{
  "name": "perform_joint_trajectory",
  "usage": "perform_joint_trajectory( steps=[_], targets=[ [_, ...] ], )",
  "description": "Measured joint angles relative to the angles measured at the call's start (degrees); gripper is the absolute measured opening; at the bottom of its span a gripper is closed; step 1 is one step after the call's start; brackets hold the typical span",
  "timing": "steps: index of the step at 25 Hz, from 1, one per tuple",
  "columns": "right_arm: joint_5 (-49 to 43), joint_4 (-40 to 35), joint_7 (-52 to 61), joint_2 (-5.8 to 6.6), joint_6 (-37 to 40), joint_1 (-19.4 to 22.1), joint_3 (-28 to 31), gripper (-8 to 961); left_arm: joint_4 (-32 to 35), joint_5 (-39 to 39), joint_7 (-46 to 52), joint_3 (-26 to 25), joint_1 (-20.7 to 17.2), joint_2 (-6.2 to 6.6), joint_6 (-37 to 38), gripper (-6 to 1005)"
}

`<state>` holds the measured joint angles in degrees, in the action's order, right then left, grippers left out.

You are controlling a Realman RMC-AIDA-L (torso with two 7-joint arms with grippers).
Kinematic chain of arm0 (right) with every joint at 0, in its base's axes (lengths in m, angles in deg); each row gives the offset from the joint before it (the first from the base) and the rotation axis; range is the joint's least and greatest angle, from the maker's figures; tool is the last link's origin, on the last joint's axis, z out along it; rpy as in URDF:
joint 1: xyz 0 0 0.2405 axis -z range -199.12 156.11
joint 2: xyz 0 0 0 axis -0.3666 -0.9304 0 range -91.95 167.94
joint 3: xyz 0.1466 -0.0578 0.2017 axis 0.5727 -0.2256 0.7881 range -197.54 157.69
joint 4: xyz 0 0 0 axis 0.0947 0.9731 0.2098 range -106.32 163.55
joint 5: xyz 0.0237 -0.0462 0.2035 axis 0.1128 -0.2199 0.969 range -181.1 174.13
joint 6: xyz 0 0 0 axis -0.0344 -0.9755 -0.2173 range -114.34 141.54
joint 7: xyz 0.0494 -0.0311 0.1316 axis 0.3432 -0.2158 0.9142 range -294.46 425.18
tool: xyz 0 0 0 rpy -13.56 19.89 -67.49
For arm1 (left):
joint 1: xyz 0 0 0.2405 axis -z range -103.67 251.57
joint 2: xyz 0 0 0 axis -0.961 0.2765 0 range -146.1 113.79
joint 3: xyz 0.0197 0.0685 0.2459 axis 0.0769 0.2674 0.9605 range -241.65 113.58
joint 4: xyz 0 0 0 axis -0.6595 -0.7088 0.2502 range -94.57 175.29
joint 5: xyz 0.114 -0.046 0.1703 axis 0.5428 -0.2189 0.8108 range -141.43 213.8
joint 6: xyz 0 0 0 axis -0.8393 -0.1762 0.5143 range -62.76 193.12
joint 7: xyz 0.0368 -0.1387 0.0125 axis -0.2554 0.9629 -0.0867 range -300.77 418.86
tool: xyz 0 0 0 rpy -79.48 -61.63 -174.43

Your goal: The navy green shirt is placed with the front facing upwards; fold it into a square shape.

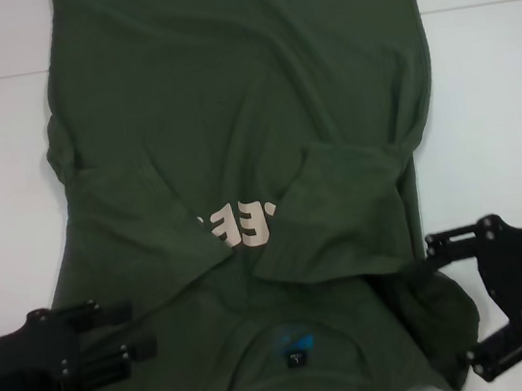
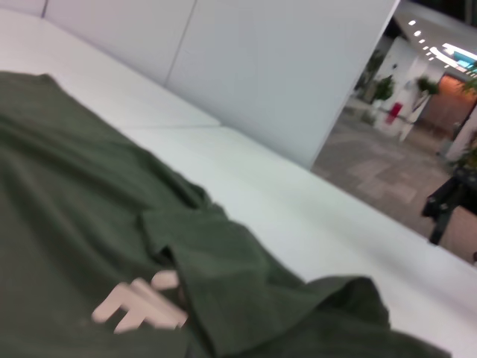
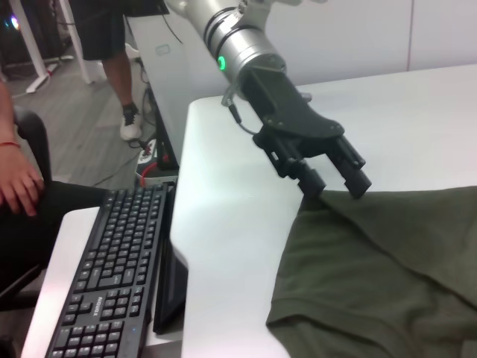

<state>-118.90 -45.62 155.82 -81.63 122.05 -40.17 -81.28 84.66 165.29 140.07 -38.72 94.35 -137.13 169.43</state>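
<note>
- Left gripper (image 1: 136,331) lies low at the olive green shirt (image 1: 230,112)'s near-left shoulder, fingers spread.
- Right gripper (image 1: 451,300) at the near-right shoulder, fingers spread wide around bunched fabric.

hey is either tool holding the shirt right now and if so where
Neither visibly holds it. The left tool rests open at the shoulder edge of the dark olive-green cotton T-shirt; the right tool is spread open at the opposite shoulder.
</note>
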Motion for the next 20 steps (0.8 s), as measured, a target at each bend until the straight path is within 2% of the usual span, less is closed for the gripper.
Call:
perform_joint_trajectory(
  steps=[9, 20],
  targets=[
    [-1.52, -0.64, 0.55, 0.00, 2.28, 0.52, 0.68, 935, 2.36, 8.55, 5.60, -3.19, -0.23, 0.46, -1.77, 645],
    [-4.89, -1.06, 3.83, -0.10, 1.61, -3.27, 0.46, 929, 15.46, 11.24, 20.75, -5.21, -2.65, -0.37, -0.39, 649]
  ],
)
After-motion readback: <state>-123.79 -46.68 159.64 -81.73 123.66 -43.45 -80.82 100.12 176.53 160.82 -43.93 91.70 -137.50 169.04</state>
